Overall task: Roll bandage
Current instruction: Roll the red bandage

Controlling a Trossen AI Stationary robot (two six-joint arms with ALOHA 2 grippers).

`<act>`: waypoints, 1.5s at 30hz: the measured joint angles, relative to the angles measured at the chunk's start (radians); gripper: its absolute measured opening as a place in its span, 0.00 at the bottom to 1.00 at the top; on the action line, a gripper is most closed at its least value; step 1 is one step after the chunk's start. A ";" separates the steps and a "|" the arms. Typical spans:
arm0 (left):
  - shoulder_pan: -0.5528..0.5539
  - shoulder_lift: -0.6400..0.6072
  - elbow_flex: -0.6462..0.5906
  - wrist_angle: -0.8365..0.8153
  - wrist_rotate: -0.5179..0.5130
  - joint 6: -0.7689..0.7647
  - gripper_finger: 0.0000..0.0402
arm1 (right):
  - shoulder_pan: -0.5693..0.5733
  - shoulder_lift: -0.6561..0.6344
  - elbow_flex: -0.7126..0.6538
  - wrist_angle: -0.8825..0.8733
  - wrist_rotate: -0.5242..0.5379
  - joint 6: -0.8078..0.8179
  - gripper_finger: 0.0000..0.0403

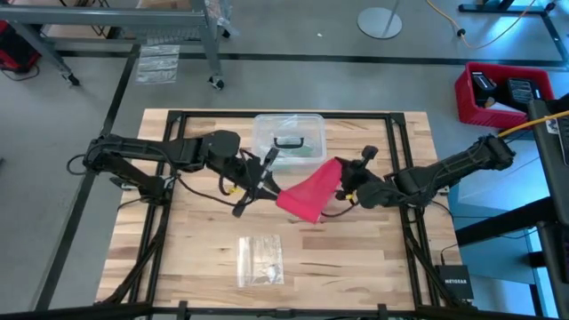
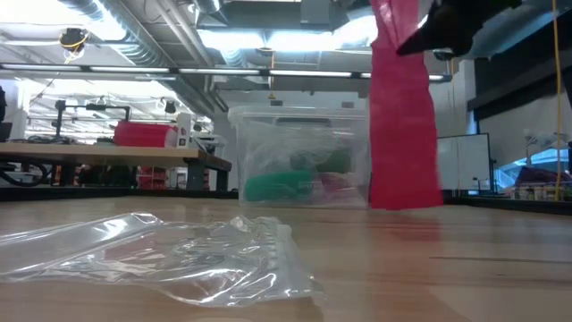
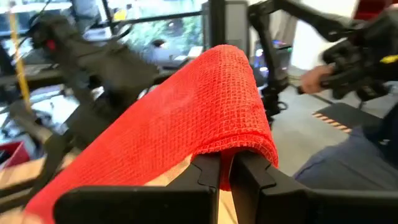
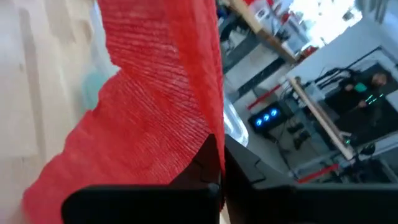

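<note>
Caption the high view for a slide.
Both grippers, left and right, shut on the red bandage held above the table.

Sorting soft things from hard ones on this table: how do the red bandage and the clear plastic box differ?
The bandage is opaque red fabric; the clear plastic box is see-through and rigid. The bandage hangs off the table, pinched by the left gripper and right gripper; the box stands on the table, untouched. The bandage is a flat strip; the box holds green and red items.
</note>
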 joint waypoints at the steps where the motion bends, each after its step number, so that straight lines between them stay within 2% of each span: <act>1: -0.008 -0.002 0.000 0.012 0.008 0.010 0.03 | -0.013 0.000 0.000 -0.019 -0.016 0.022 0.01; 4: -0.028 -0.017 0.000 0.066 0.005 0.031 0.03 | -0.033 0.000 0.000 -0.039 -0.072 0.067 0.01; 7: -0.030 -0.030 0.000 0.118 -0.094 0.055 0.03 | -0.030 0.000 0.000 0.015 -0.138 0.069 0.01; 11: -0.016 -0.035 0.000 0.150 -0.282 0.111 0.03 | -0.031 -0.001 0.000 0.110 -0.326 0.080 0.01; 14: 0.011 -0.038 0.000 0.151 -0.344 0.126 0.03 | -0.032 -0.001 0.000 0.157 -0.458 0.128 0.02; 17: 0.038 -0.038 0.000 0.126 -0.364 0.119 0.03 | -0.032 -0.001 0.000 0.169 -0.571 0.226 0.06; 22: 0.065 -0.038 0.000 0.091 -0.366 0.101 0.03 | -0.032 -0.001 0.000 0.177 -0.578 0.356 0.20; 29: 0.067 -0.038 0.000 0.085 -0.367 0.105 0.03 | -0.032 -0.001 0.086 0.195 -0.642 0.297 0.49; 33: 0.067 -0.038 0.000 0.085 -0.369 0.107 0.03 | -0.031 -0.013 0.166 0.134 -0.648 0.298 0.61; 37: 0.067 -0.038 0.000 0.079 -0.369 0.107 0.03 | -0.031 -0.014 0.223 0.033 -0.687 0.323 0.66; 40: 0.067 -0.038 0.000 0.073 -0.369 0.106 0.03 | -0.031 -0.015 0.251 -0.080 -0.754 0.368 0.67; 43: 0.067 -0.038 0.000 0.067 -0.369 0.106 0.03 | -0.031 -0.014 0.250 -0.189 -0.797 0.400 0.67; 45: 0.067 -0.038 0.000 0.067 -0.369 0.106 0.03 | -0.030 -0.015 0.215 -0.182 -0.793 0.399 0.67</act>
